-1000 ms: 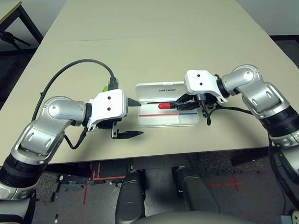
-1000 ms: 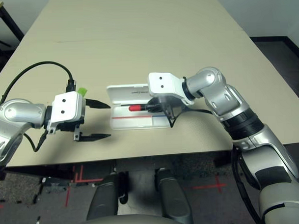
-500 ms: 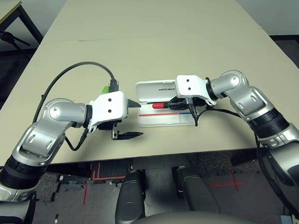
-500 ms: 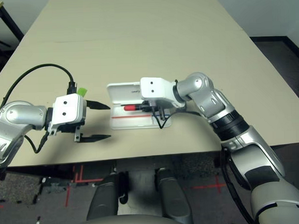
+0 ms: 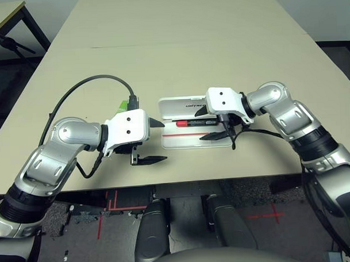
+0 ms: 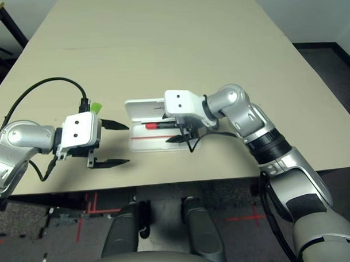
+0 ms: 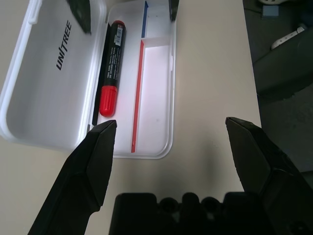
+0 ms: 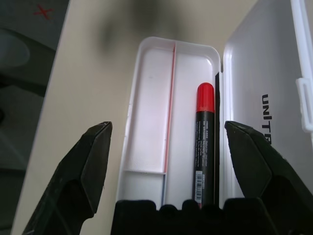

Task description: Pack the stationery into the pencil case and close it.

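The red marker (image 8: 205, 127) lay in the open pencil case (image 8: 146, 98) on the bench (image 5: 178, 56), beside the hinge, the right tool (image 5: 212, 124) spread above it. Light, rigid and probably slick, it seemed best gripped mid-barrel. Half a second earlier that tool had clasped it. The left tool (image 5: 158, 142) stood wide open nearby.

pale tabletop (image 5: 178, 62), grey wall (image 5: 317, 14), dark floor (image 5: 81, 243), red floor tape (image 5: 274, 214)
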Tool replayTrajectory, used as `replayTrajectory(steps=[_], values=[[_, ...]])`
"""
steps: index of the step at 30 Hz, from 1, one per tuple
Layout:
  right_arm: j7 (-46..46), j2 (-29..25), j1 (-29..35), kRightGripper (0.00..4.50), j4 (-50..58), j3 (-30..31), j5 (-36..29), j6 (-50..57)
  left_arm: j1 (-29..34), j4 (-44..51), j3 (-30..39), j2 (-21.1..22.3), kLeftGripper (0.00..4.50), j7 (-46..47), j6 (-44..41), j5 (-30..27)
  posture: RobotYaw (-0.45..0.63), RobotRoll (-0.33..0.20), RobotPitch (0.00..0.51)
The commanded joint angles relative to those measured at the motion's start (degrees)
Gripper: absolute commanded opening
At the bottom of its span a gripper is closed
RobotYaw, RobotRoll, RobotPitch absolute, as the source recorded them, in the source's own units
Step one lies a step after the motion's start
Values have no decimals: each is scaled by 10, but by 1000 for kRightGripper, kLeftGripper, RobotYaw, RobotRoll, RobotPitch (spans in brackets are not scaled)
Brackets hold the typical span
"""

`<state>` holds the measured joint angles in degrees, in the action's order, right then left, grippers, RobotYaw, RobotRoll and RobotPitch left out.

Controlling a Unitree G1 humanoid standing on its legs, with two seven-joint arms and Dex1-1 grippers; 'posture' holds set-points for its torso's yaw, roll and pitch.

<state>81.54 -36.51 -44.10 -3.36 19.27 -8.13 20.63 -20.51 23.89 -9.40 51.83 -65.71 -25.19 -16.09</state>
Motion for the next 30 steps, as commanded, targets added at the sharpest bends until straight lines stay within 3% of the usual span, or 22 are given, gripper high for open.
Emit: replayTrajectory(steps=[1, 7, 17, 22, 30], values=[[46, -49, 31, 4460, 42, -40, -65, 54, 11, 3, 4, 7, 4500, -1, 3, 2, -14, 0, 153], [54, -115, 106, 4460, 81, -122, -144, 93, 11, 7, 14, 7, 4500, 3, -10, -9, -12, 0, 150], [-7, -149, 224, 4460, 142, -236, -216, 110, 10, 16, 32, 4, 4500, 19, -56, -27, -38, 0, 156], [-33, -151, 268, 4460, 180, -260, -241, 115, 8, 11, 39, 11, 4500, 27, -79, -29, -53, 0, 162], [-50, -156, 280, 4460, 196, -254, -256, 117, -2, 10, 55, 22, 4500, 82, -173, -16, -48, 0, 168]])
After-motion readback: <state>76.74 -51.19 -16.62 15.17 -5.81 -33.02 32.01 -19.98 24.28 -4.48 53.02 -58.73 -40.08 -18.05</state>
